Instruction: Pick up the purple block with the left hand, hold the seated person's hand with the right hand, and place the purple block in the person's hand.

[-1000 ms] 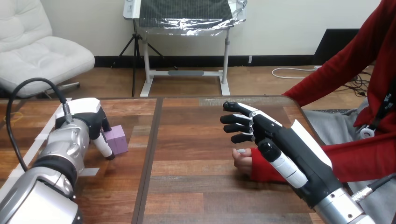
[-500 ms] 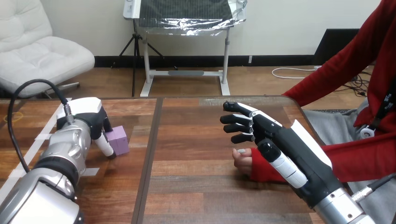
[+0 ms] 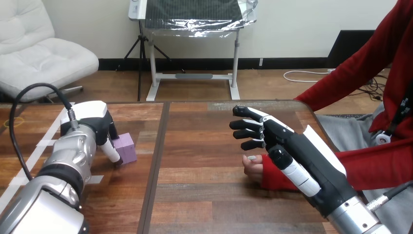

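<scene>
Left side of counter: purple block sits on the wood, near the seam between the boards. Left hand is down on it, fingers curled and touching the block's left side.

Right side: right hand raised, fingers straight and spread, gripping nothing. The person's hand rests on the counter just below and behind it, partly hidden. Contact between the two: cannot tell.
</scene>
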Available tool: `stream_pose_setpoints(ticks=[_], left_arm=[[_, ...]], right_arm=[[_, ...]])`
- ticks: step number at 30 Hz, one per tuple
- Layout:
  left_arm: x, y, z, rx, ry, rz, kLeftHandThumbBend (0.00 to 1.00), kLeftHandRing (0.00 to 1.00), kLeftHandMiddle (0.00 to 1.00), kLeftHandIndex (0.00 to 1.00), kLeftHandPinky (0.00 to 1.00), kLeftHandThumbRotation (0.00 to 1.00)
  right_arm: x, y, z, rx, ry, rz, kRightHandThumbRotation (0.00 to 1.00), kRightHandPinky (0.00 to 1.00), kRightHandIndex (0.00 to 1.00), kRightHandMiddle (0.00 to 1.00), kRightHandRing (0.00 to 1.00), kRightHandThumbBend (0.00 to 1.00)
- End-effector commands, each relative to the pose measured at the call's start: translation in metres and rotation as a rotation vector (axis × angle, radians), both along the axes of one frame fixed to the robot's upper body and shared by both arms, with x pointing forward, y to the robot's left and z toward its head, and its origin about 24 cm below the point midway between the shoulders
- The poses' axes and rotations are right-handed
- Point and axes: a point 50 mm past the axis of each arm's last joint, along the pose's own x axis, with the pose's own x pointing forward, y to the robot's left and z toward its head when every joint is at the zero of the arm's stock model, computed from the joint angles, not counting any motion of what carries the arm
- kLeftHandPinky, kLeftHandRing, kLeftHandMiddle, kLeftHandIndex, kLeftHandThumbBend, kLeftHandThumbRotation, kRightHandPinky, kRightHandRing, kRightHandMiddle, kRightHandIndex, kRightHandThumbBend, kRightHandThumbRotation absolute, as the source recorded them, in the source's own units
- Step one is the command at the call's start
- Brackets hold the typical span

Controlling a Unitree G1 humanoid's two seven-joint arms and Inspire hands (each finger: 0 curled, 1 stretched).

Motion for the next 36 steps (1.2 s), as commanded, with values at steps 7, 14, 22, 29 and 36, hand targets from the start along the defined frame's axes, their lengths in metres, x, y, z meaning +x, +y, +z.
stream_pose_setpoints(ticks=[7,14,22,29,36], left_arm=[[0.006,-0.009,0.007,0.05,-0.028,-0.042,0.74,0.4,0.49,0.56,0.28,0.21],[0.008,-0.009,0.011,0.051,-0.039,-0.04,0.73,0.33,0.42,0.52,0.22,0.31],[0.01,-0.009,0.016,0.054,-0.072,-0.052,0.74,0.28,0.38,0.49,0.19,0.36],[0.013,-0.01,0.021,0.048,-0.085,-0.053,0.73,0.27,0.36,0.46,0.18,0.38],[0.014,-0.01,0.024,0.047,-0.1,-0.057,0.73,0.28,0.36,0.47,0.19,0.37]], right_arm=[[0.006,0.0,0.022,-0.004,-0.1,0.006,1.0,0.75,0.88,0.84,0.81,1.0],[0.007,0.0,0.022,-0.002,-0.099,0.007,1.0,0.75,0.88,0.84,0.82,1.0],[0.007,-0.001,0.021,0.0,-0.097,0.003,1.0,0.75,0.88,0.84,0.82,1.0],[0.007,0.0,0.021,-0.003,-0.094,0.002,1.0,0.75,0.88,0.84,0.82,1.0],[0.007,0.0,0.021,-0.006,-0.098,0.001,1.0,0.75,0.88,0.84,0.82,1.0]])
